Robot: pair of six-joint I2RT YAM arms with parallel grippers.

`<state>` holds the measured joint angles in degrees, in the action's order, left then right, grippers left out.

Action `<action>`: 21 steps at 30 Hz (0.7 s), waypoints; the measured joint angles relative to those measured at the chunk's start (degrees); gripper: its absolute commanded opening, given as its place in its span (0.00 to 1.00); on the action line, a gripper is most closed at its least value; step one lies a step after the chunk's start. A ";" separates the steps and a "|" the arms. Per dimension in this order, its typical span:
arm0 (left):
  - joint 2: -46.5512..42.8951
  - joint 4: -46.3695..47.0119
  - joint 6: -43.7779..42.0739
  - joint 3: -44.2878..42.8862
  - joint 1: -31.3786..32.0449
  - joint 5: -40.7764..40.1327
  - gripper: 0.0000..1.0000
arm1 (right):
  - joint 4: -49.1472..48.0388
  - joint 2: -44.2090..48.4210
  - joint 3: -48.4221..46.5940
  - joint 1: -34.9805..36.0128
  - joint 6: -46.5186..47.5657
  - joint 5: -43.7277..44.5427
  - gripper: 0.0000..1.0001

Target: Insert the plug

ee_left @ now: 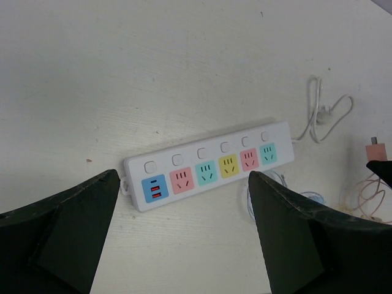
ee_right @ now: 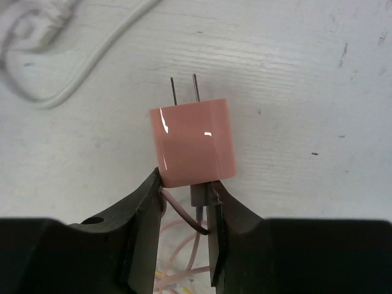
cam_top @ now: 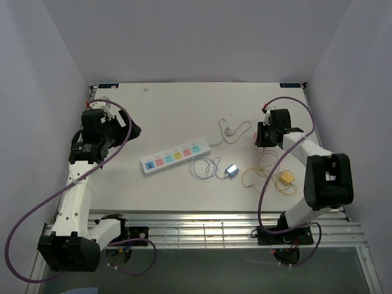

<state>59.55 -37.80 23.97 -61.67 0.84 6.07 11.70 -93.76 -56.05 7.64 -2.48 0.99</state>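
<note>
The pink two-pin plug lies just over the white table, pins pointing away from the wrist camera. My right gripper is shut on its rear end, where the pink cable leaves it. In the top view that gripper is right of the white power strip, which has several coloured sockets. My left gripper hangs open above the table near the strip, with nothing between its fingers. The plug also shows at the right edge of the left wrist view.
A blue plug with a coiled cable lies just right of the strip. A yellow plug with looped cable lies near the right arm. The strip's white cord curls behind it. Walls enclose the table on three sides.
</note>
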 measured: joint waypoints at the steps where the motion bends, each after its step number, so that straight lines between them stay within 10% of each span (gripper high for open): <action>1: -0.04 0.17 -0.02 0.11 0.00 1.16 0.98 | 0.81 2.36 0.59 0.04 0.15 -2.14 0.11; 21: -10.51 17.59 15.19 8.81 8.81 36.74 0.98 | 6.19 31.08 1.14 24.13 3.76 -21.94 0.08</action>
<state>49.04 -20.21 39.16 -52.86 9.65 42.81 17.89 -62.67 -54.92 31.77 1.28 -20.95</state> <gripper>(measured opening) 0.979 0.355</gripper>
